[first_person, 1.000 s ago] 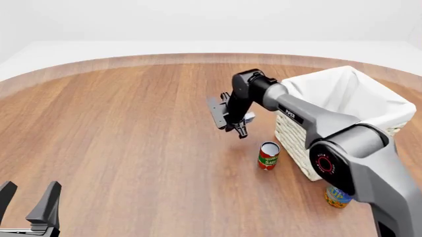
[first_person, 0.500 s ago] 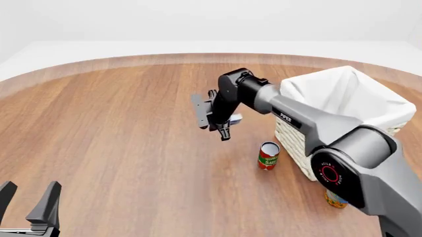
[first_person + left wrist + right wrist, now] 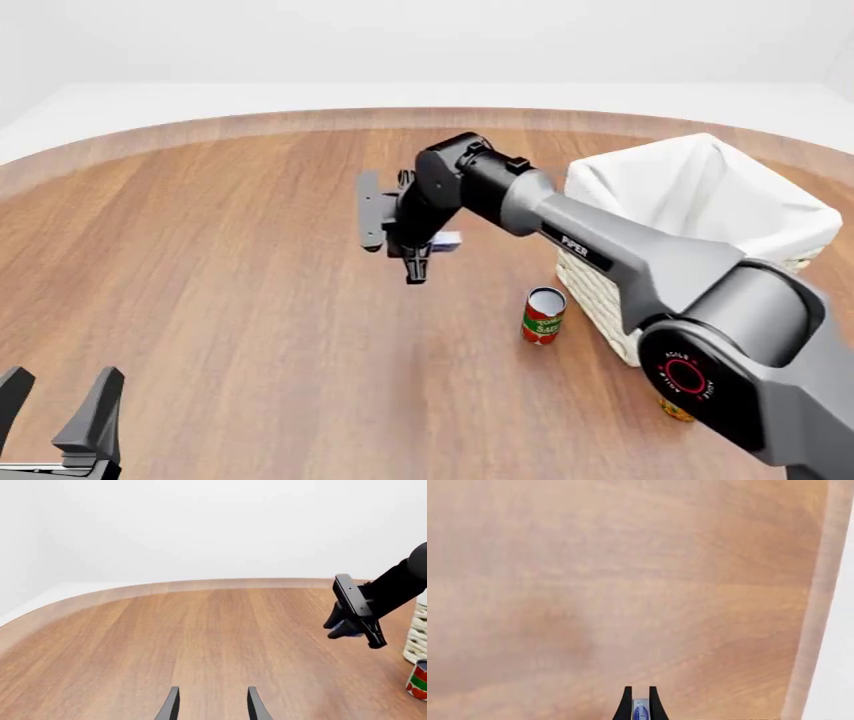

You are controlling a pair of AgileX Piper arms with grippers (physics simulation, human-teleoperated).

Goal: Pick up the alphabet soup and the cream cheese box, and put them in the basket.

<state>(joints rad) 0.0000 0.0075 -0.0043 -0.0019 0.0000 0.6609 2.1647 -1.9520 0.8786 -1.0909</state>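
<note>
My right gripper (image 3: 422, 252) hangs over the middle of the table, left of the basket (image 3: 694, 190), a woven cream square with a white cloth lining. It is shut on the cream cheese box (image 3: 442, 241), a small blue and white piece. The right wrist view shows that box (image 3: 640, 713) pinched between the two dark fingers (image 3: 626, 706). Only a yellow sliver of the alphabet soup (image 3: 671, 409) shows, low at the right behind my right arm. My left gripper (image 3: 60, 405) waits open at the near left corner with nothing in it, its fingertips (image 3: 172, 707) apart.
A red-and-green can (image 3: 542, 316) stands upright just left of the basket's near corner, also seen in the left wrist view (image 3: 418, 680). The round wooden table (image 3: 240, 260) curves away at the back, with a white floor beyond its edge.
My right gripper has swung steadily leftward, away from the basket, carrying the cream cheese box. The left arm has stayed still.
</note>
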